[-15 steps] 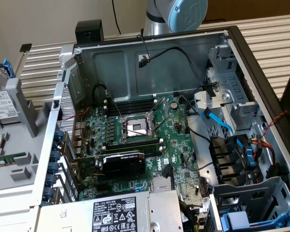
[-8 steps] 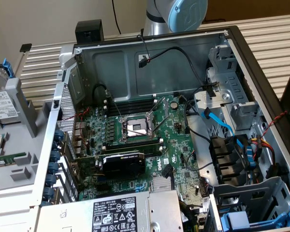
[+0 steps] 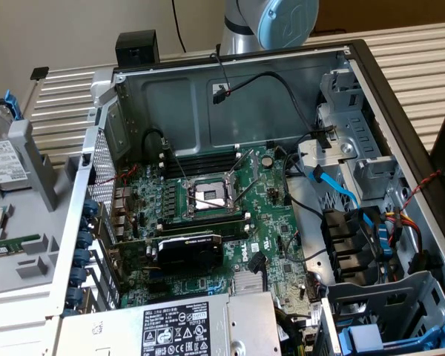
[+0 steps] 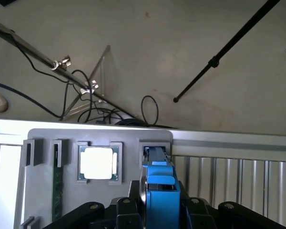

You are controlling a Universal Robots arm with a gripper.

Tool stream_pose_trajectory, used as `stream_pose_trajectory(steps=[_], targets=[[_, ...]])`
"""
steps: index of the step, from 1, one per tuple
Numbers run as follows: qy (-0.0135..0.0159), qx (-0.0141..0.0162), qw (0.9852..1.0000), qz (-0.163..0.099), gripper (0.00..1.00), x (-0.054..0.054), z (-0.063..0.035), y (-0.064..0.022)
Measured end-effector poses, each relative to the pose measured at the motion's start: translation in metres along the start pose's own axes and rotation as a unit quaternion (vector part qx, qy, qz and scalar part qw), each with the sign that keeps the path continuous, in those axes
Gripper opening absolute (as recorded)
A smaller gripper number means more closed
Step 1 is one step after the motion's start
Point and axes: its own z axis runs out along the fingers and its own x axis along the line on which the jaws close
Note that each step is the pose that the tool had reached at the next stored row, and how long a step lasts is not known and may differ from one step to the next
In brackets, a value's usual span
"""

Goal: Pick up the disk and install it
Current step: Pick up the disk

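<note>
Gripper point(image 4: 160, 213): partly closed, jaws clamped on both flanks of the disk point(image 4: 160, 183).
Disk: edge-on, far end seated in a gray holder point(image 4: 128, 138) slot, beside a processor chip point(image 4: 98, 163).

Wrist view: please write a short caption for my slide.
Gripper over the blue-framed disk, standing edgewise in a grey holder.

Exterior view looks down into the computer case point(image 3: 230, 104); wrist view, close, faces their shared grey holder point(image 4: 100, 135).
</note>
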Motion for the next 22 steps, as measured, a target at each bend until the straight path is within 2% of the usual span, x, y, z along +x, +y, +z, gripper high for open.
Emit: stream_pose_trajectory(steps=[6,22], targets=[[0.0043,-0.0002,1.0,0.0,0.38,0.0,-0.0022,0.0001],[0.018,-0.0006,0.9998,0.001,0.38,-0.0002,-0.0058,0.0008]])
